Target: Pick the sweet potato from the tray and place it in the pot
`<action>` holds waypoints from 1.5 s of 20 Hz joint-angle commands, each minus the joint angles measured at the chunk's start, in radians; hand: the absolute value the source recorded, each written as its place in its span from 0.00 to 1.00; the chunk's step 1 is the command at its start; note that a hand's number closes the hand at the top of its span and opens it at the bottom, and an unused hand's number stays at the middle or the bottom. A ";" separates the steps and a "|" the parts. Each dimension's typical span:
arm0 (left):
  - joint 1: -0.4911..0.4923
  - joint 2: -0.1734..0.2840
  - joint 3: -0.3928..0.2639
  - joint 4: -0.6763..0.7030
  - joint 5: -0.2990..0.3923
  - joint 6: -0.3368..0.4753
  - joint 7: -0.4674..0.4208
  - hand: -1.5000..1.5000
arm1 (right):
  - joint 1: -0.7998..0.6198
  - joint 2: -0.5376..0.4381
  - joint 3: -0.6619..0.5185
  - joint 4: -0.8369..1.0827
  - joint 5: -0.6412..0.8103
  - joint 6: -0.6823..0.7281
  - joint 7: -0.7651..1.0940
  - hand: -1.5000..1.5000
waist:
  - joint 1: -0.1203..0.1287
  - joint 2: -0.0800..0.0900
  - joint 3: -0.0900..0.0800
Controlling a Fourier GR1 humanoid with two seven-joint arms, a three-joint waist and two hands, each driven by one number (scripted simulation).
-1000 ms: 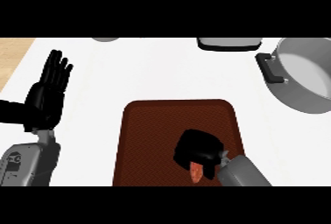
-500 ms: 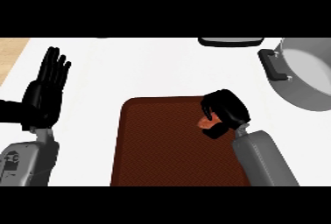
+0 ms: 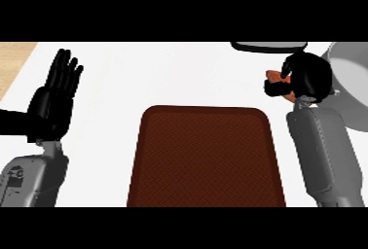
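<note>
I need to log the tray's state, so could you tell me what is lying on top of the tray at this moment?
Nothing shows on the tray; its brown surface is bare. The sweet potato is in the right hand, beside the pot, mostly hidden by the fingers.

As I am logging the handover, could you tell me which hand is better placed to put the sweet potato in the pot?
Right. The right hand is curled round the sweet potato beside the pot; the left hand rests open at the left side.
</note>
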 commanded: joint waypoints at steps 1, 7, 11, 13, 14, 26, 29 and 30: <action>-0.007 -0.015 -0.024 -0.009 -0.001 -0.009 -0.002 0.50 | -0.119 -0.060 -0.100 0.031 0.135 -0.101 0.281 1.00 | 0.038 0.003 -0.001; -0.040 -0.028 -0.055 -0.007 -0.014 -0.009 0.014 0.50 | -0.265 -0.157 -0.133 0.143 0.408 -0.153 0.633 1.00 | 0.076 0.010 0.002; -0.046 -0.018 -0.035 0.008 0.002 -0.018 0.017 0.50 | -0.376 -0.181 -0.131 0.248 0.559 -0.143 0.816 1.00 | 0.077 0.000 0.004; -0.054 -0.011 -0.042 0.007 -0.003 -0.025 0.028 0.50 | -0.388 -0.178 -0.160 0.320 0.586 -0.151 0.858 1.00 | 0.062 -0.002 0.007; -0.019 -0.034 -0.038 0.005 0.005 -0.013 0.010 0.50 | -0.400 -0.179 -0.176 0.347 0.595 -0.144 0.870 1.00 | 0.057 -0.007 0.007; -0.012 -0.028 -0.021 -0.003 -0.026 0.033 0.045 0.50 | -0.347 -0.210 -0.315 0.482 0.624 -0.329 0.844 1.00 | -0.013 -0.029 0.009; -0.037 -0.018 0.019 0.058 -0.012 0.024 -0.001 0.50 | -0.302 -0.226 -0.349 0.487 0.580 -0.382 0.760 1.00 | -0.031 -0.030 0.009; 0.013 0.016 0.027 0.009 0.011 -0.022 0.007 0.50 | -0.306 -0.234 -0.357 0.496 0.586 -0.391 0.770 1.00 | -0.019 -0.032 0.009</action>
